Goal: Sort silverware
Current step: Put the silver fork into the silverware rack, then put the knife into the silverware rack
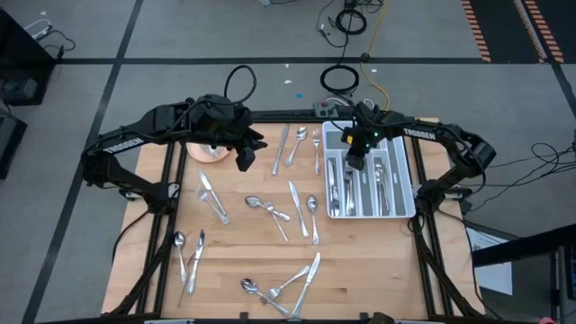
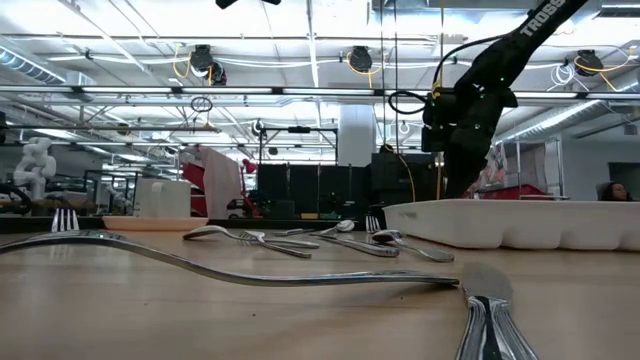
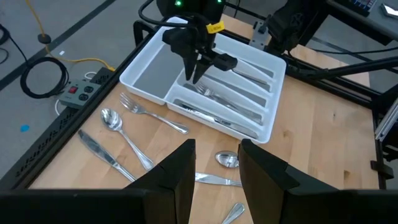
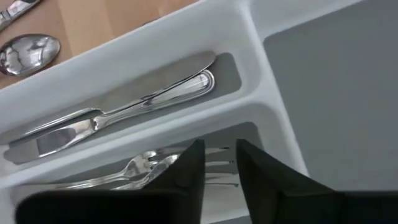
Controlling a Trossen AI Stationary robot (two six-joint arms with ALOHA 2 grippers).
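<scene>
Right up close in the low view, a long shiny silver fork (image 2: pixel 250 272) lies across the wooden table (image 2: pixel 150 320), and a shiny silver handle (image 2: pixel 487 325) sits at the lower right of the frame.

From above, the silverware is spread over the table. A shiny spoon, a fork and a knife (image 1: pixel 274 288) lie at the bottom middle of the frame. A spoon and a knife (image 1: pixel 187 256) lie at the lower left. A silver knife (image 1: pixel 297 209) and a spoon (image 1: pixel 313 214) lie in the middle. More shiny pieces (image 1: pixel 297 144) sit near the top, just left of the white plastic tray with long slots (image 1: pixel 409 184).

The tray is in the upper right of the high view. Some slots hold silverware. In the right wrist view, a shiny knife (image 4: pixel 124 112) lies in one slot and shiny forks (image 4: pixel 134 171) lie in the next slot.

The right gripper (image 1: pixel 356 160) hangs over the left part of the tray. Its jaws are a little apart and hold nothing; they point down at the fork slot.

The left gripper (image 1: pixel 245 157) is in the upper middle of the high view, above the table, near a pink round saucer (image 1: pixel 205 151). Its jaws are apart and hold nothing.
</scene>
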